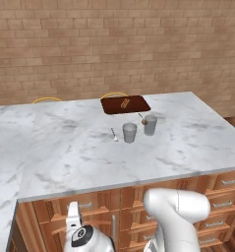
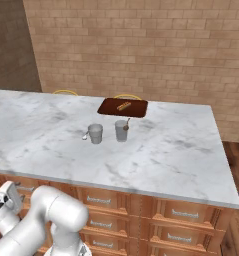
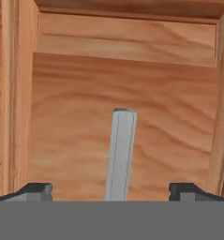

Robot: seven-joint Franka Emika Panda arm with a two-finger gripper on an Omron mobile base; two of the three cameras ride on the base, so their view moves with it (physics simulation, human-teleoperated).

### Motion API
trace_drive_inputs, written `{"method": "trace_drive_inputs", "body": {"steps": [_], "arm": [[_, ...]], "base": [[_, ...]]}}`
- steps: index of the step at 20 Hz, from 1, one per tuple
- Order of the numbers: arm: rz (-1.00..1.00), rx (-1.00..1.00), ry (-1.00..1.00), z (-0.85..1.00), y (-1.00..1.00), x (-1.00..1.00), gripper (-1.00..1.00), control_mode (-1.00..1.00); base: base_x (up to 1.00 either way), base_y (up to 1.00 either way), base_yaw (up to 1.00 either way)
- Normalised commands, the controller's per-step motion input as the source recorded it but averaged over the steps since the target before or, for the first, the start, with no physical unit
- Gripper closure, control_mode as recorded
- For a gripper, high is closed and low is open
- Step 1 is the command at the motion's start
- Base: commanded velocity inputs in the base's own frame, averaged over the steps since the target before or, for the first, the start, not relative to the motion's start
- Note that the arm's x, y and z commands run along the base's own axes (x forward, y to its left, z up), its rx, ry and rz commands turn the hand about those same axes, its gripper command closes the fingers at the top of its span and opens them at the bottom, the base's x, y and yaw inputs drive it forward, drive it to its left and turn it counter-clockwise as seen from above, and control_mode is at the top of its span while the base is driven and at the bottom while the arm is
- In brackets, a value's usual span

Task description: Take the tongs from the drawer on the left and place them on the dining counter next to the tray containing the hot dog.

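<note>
Reddish-brown wood is facing the hand (image 3: 111, 190), whose jaws are standing wide and holding nothing, flanking a grey bar handle (image 3: 120, 154), probably to pull it. Whether this is the drawer with the tongs, I cannot tell. On the white marble table (image 1: 79, 147), the tray (image 1: 125, 104) with the hot dog (image 1: 124, 103) is sitting at the far edge, two grey cups (image 1: 130, 132) just nearer, a brick wall (image 1: 114, 44) behind.

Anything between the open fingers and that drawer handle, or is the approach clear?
Nothing visible in the way. In the hand view the silver bar handle stands between the two fingertips of the open gripper, with only the reddish-brown drawer front behind it. Neither fingertip touches the handle.
</note>
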Motion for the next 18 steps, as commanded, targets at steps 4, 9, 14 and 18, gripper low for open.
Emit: {"method": "trace_drive_inputs", "body": {"steps": [4,9,14,18], "arm": [[0.00,0.00,0.00,-0.37,0.19,0.27,-1.00,-1.00],[0.00,0.00,-0.01,-0.30,0.19,0.31,-1.00,-1.00],[0.00,0.00,-0.01,-0.20,0.19,0.32,1.00,-1.00],[0.00,0.00,0.00,-0.02,0.03,0.08,1.00,-1.00]], "base": [[0.00,0.00,0.00],[0.00,0.00,0.00],[0.00,0.00,0.00],[0.00,0.00,0.00]]}}
